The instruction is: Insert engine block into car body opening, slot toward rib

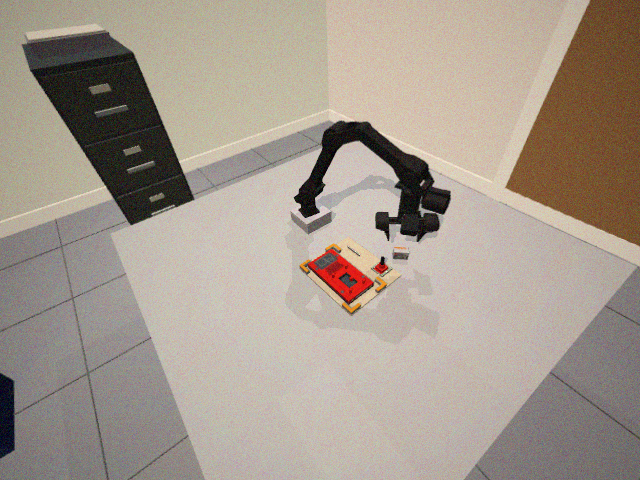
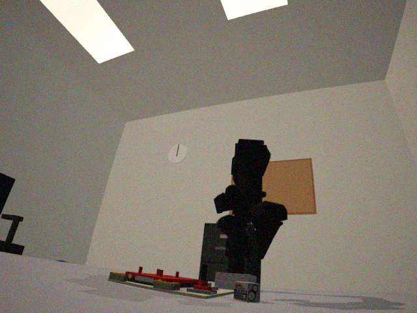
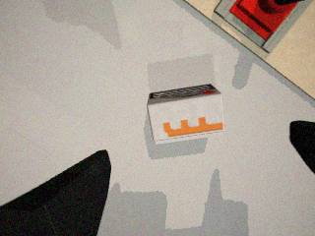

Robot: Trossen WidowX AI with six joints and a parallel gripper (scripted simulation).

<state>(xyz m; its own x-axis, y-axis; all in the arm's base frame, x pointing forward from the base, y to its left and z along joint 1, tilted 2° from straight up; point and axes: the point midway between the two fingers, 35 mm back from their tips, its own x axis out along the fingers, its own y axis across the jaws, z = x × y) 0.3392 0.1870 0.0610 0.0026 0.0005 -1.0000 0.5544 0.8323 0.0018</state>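
The engine block [image 1: 400, 253] [image 2: 246, 291] [image 3: 187, 118], a small white and grey box with an orange comb mark on top, stands on the table just off the board. One side has dark lines and a red mark; I cannot make out its slot. My gripper [image 1: 403, 239] [image 3: 197, 145] is open and empty, pointing down above the block; in the wrist view the block lies between and ahead of the fingertips, untouched. The red car body [image 1: 354, 272] [image 2: 182, 279] lies on the board. Its opening [image 1: 345, 282] shows dark grey; the rib is too small to tell.
The beige board [image 1: 369, 258] [image 3: 295, 64] has orange corner brackets [image 1: 351, 308] around the body. A red piece with a black knob [image 1: 382, 267] sits on a grey pad at the board's edge, near the block. A thin pin [image 1: 354, 251] lies on the board. Upright posts rise from the body.
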